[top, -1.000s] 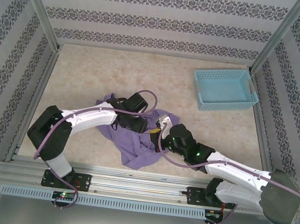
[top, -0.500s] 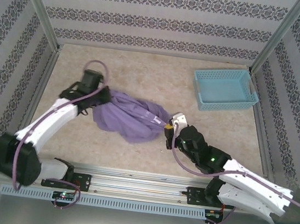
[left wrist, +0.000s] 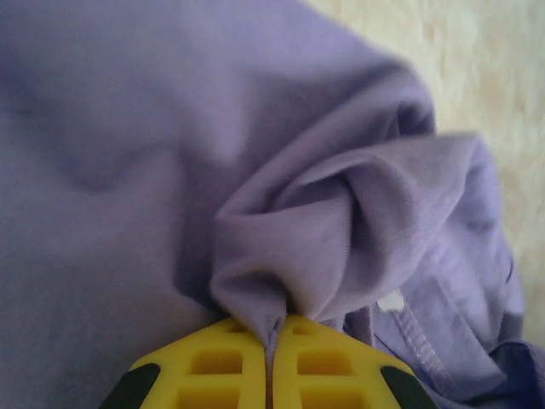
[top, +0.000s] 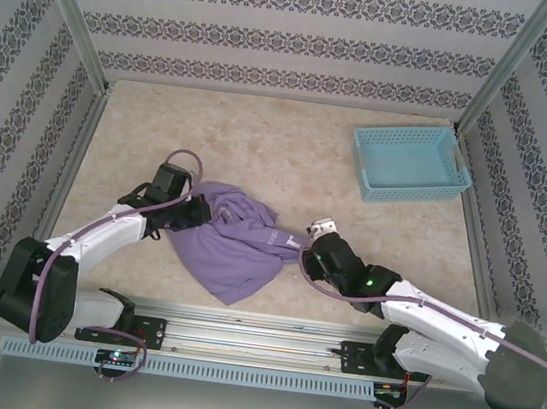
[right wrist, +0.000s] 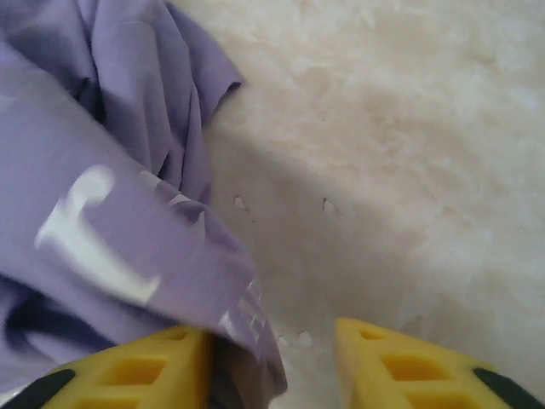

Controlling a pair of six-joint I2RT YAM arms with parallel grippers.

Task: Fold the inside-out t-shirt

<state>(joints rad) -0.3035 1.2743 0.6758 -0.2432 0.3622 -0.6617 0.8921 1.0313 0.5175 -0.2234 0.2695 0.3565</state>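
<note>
The inside-out t-shirt (top: 231, 239), lavender-purple, lies bunched in the middle of the table between the two arms. My left gripper (top: 204, 214) is at its left edge, and its yellow fingers (left wrist: 223, 366) are shut on a pinched fold of the t-shirt (left wrist: 289, 247). My right gripper (top: 309, 242) is at the t-shirt's right tip with its jaws open. A loose edge of the cloth with pale lettering (right wrist: 128, 239) hangs by the left of its fingers (right wrist: 145, 366), not clamped.
A light blue lattice basket (top: 410, 163) stands at the back right of the beige table (top: 261, 142). Patterned walls and metal posts close in the table on three sides. A metal rail runs along the near edge.
The right gripper has opened and let go of the t-shirt's right end. The left gripper closed on the cloth and dragged it left; the t-shirt now sags toward the near edge.
</note>
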